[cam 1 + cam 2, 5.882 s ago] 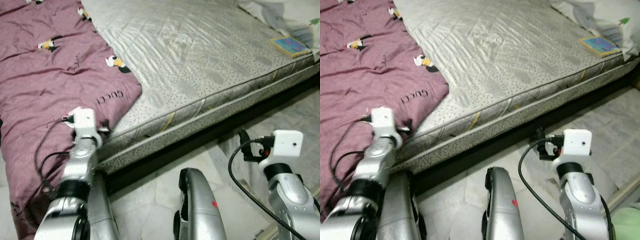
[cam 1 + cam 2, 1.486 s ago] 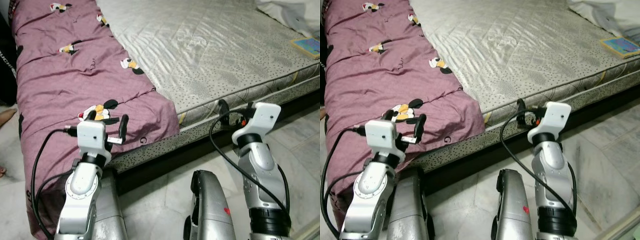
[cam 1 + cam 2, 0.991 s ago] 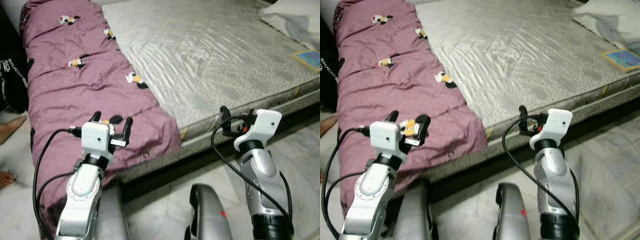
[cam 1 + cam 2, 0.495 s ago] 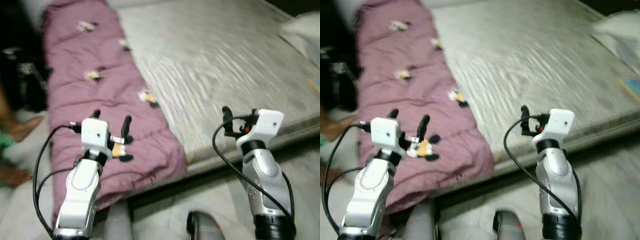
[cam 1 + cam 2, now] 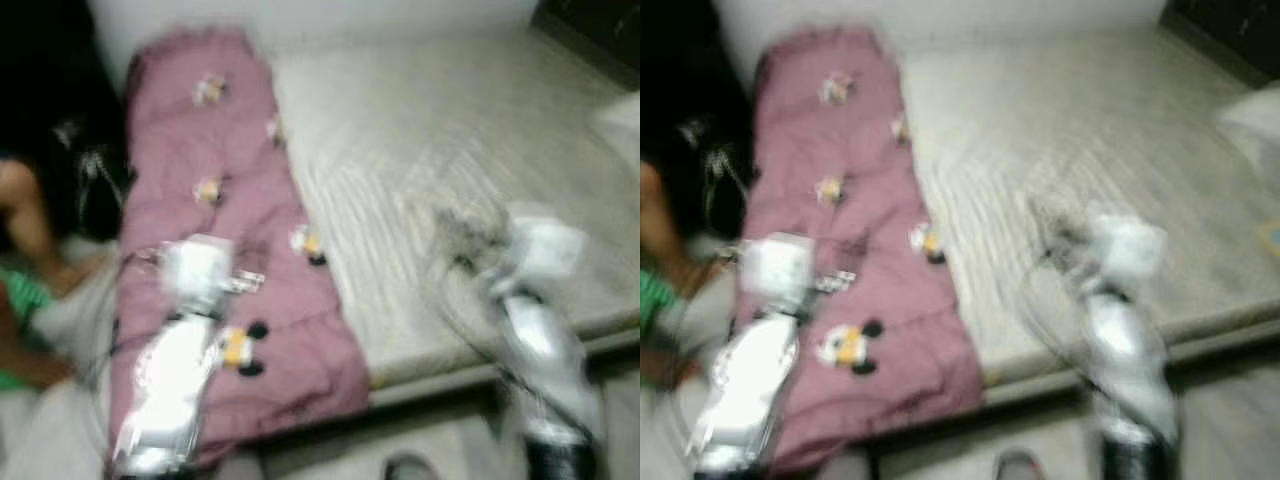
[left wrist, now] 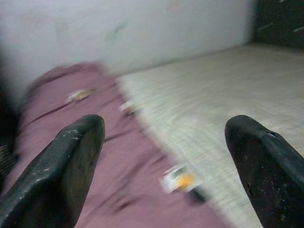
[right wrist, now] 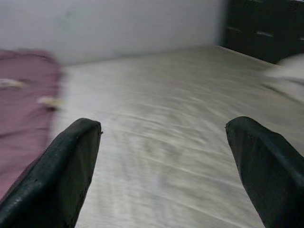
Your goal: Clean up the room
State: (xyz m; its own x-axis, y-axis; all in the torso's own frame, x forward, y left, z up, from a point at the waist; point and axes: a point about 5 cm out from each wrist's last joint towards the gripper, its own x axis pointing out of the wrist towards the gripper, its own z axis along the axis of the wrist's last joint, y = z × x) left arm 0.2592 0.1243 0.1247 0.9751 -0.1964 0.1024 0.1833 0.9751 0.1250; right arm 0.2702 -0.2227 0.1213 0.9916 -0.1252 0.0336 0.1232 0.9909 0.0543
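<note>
A purple blanket [image 5: 240, 200] with cartoon mouse prints lies lengthwise along the left side of a bare grey quilted mattress [image 5: 420, 150]. The eye views are blurred by motion. My left arm [image 5: 180, 340] is raised over the blanket's near end. My left gripper [image 6: 164, 126] is open with nothing between its fingers, pointing along the blanket toward the white wall. My right arm [image 5: 535, 310] is raised over the mattress's near edge. My right gripper [image 7: 164, 128] is also open and empty, looking across the bare mattress.
A person's bare leg [image 5: 25, 210] and something green [image 5: 20, 300] are on the floor left of the bed. A white pillow [image 5: 620, 120] lies at the far right. Dark furniture [image 5: 590, 25] stands behind the bed's right corner. A white wall [image 6: 118, 28] backs the bed.
The whole picture has shifted and blurred, so the camera has swung up and left along the bed. Both arms have risen from low beside the bed to above its edge.
</note>
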